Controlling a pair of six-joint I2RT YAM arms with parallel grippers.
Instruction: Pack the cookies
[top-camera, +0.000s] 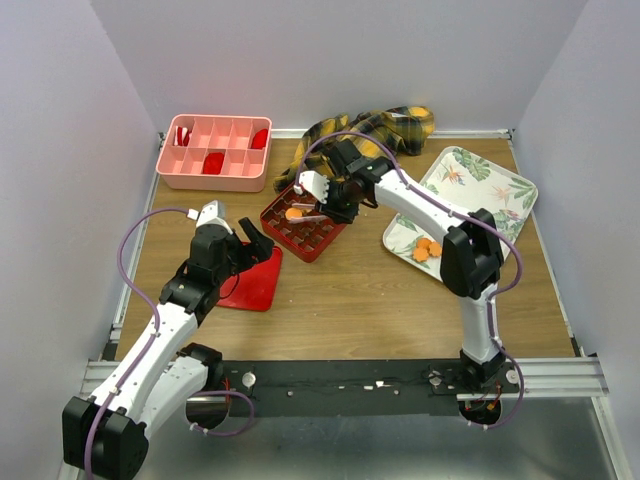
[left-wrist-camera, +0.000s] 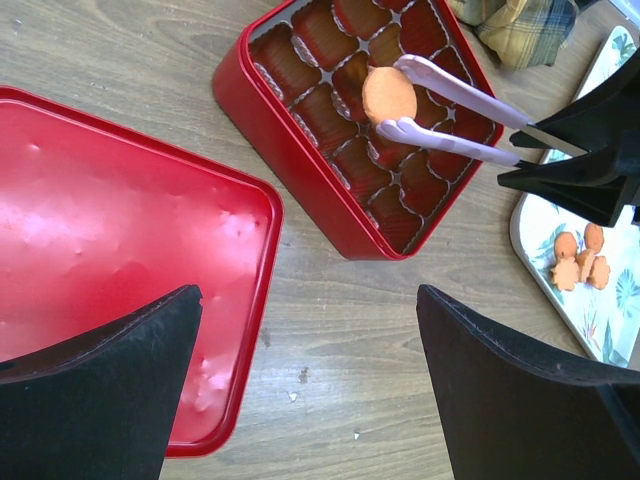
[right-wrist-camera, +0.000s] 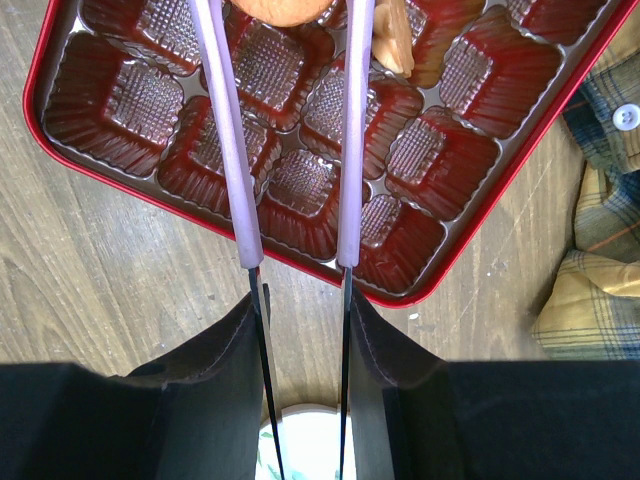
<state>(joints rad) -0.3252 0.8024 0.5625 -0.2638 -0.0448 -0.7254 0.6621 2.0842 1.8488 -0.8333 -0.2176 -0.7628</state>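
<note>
My right gripper (top-camera: 338, 200) (right-wrist-camera: 300, 312) is shut on the metal handles of a pair of pink-tipped tongs (top-camera: 312, 214) (left-wrist-camera: 450, 140) (right-wrist-camera: 226, 130). The tongs pinch one round orange cookie (top-camera: 295, 213) (left-wrist-camera: 389, 93) (right-wrist-camera: 290, 8) just above the red gridded box (top-camera: 322, 240) (left-wrist-camera: 300, 190) (right-wrist-camera: 480, 240). Whether the cookie touches a cell I cannot tell. More cookies (top-camera: 427, 248) (left-wrist-camera: 582, 260) lie on the floral tray (top-camera: 500, 185). My left gripper (top-camera: 258, 240) (left-wrist-camera: 310, 380) stands open and holds nothing, over the edge of the red lid (top-camera: 250, 285) (left-wrist-camera: 100, 250).
A pink compartment bin (top-camera: 215, 152) with dark-red pieces stands at the back left. A plaid cloth (top-camera: 370, 130) (right-wrist-camera: 600, 250) lies bunched behind the red box. White walls close in the table on three sides.
</note>
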